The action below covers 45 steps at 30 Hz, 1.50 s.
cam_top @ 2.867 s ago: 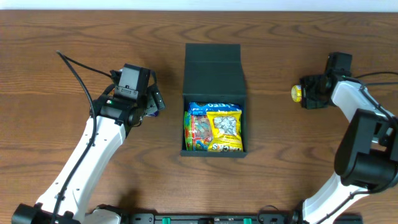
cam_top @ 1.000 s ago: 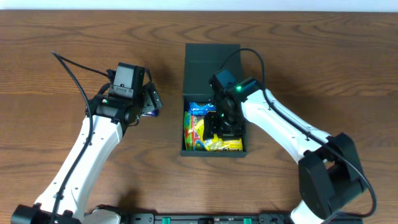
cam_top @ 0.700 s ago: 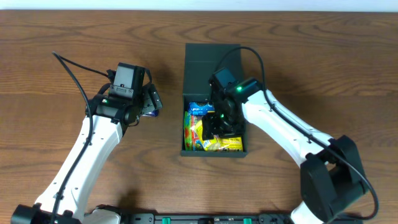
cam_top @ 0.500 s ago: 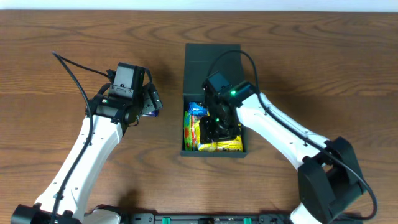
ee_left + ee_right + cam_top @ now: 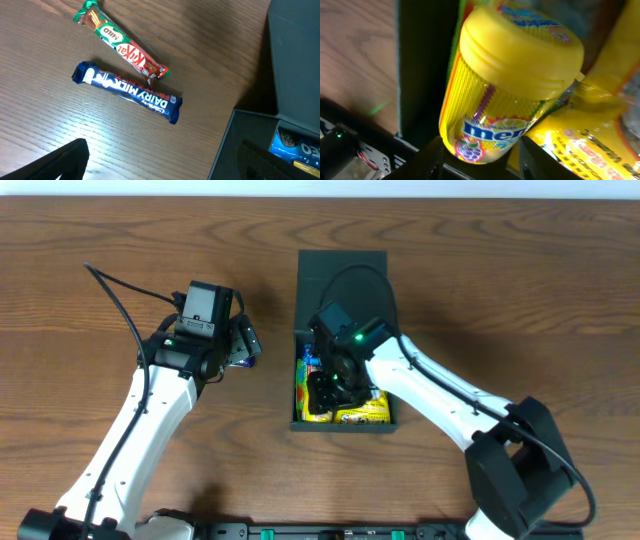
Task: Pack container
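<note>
The dark teal container (image 5: pixel 341 276) lies open mid-table with its flap lid folded back. It holds snack packets, among them a yellow one (image 5: pixel 366 412). My right gripper (image 5: pixel 326 385) is inside the box at its left side, shut on a yellow Mentos bottle (image 5: pixel 510 80). The bottle's base sits between the gripper's (image 5: pixel 480 156) fingers, beside the yellow packet (image 5: pixel 600 135). My left gripper (image 5: pixel 245 345) hovers open and empty left of the box. In the left wrist view it (image 5: pixel 165 167) is above bare wood next to the container's wall (image 5: pixel 235 145).
A blue Dairy Milk bar (image 5: pixel 127 92) and a red-and-green KitKat Milo bar (image 5: pixel 120 47) lie on the wood left of the container. A blue packet (image 5: pixel 295 145) shows inside the box. The table's near edge carries a black rail (image 5: pixel 330 532).
My right arm has carried the Mentos bottle from the table's right side to the box and shifted it leftward and lower inside. The left arm has barely moved.
</note>
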Tool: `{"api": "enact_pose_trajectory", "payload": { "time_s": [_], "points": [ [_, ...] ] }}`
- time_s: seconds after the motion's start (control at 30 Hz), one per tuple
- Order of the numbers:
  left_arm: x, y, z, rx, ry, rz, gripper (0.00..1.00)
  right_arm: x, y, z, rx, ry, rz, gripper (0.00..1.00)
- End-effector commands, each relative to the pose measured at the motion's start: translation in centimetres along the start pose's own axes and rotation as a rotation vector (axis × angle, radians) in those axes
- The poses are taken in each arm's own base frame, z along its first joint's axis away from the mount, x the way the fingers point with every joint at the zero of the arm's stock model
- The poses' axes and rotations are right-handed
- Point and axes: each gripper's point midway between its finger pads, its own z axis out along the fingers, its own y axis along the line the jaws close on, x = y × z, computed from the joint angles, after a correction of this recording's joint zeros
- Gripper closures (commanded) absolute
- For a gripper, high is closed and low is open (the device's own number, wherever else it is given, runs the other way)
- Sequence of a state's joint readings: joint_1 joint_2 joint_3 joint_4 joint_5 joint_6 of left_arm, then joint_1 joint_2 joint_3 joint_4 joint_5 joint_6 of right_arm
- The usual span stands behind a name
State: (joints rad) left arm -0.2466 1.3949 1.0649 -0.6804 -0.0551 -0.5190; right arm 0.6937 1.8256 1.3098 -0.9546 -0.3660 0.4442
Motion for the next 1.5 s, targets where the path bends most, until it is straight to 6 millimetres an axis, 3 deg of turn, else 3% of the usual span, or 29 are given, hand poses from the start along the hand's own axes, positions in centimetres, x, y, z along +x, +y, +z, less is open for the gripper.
{"api": "enact_pose_trajectory", "payload": {
  "time_s": [0.0,0.13,0.6,0.67,0.7,0.83,0.93,1.0,1.1,1.23,1.43,1.47],
  "points": [
    [0.0,0.1,-0.1,0.000,0.002,0.007,0.05,-0.4,1.0,0.1,-0.014,-0.015,-0.016,0.52],
    [0.0,0.1,-0.1,0.001,0.002,0.007,0.05,-0.9,1.2,0.1,-0.023,-0.036,-0.061,0.47],
    [0.0,0.1,-0.1,0.000,0.002,0.014,0.05,-0.9,3.7,-0.2,-0.158,-0.038,-0.301,0.42],
    [0.0,0.1,-0.1,0.000,0.002,0.019,0.05,-1.0,3.6,-0.4,-0.161,-0.039,-0.295,0.53],
    [0.0,0.2,-0.1,-0.001,0.001,0.024,0.05,-1.0,3.5,-0.9,-0.162,-0.043,-0.288,0.56],
    [-0.5,0.7,0.0,-0.009,-0.007,0.029,0.05,-2.7,1.4,-7.5,-0.105,-0.186,-0.229,0.53],
    [-1.4,1.7,0.1,-0.031,-0.029,0.103,0.05,-3.8,-1.0,-12.7,-0.075,-0.349,-0.181,0.44],
    [-1.9,2.3,0.3,-0.038,-0.036,0.025,0.05,-4.2,-2.5,-14.8,-0.063,-0.412,-0.141,0.42],
    [-1.5,2.6,1.3,-0.035,0.000,-0.179,0.04,-4.2,-4.3,-15.8,-0.057,-0.427,-0.072,0.41],
    [-0.2,3.0,4.4,-0.092,0.070,-0.419,0.05,-3.9,-5.0,-15.4,-0.051,-0.402,-0.042,0.37],
    [1.3,3.5,8.3,-0.161,0.131,-0.601,0.00,-3.3,-6.0,-15.1,0.002,-0.379,-0.019,0.33],
    [1.4,3.6,8.6,-0.168,0.134,-0.619,0.05,-3.2,-6.3,-15.1,0.015,-0.376,-0.015,0.32]
  ]
}}
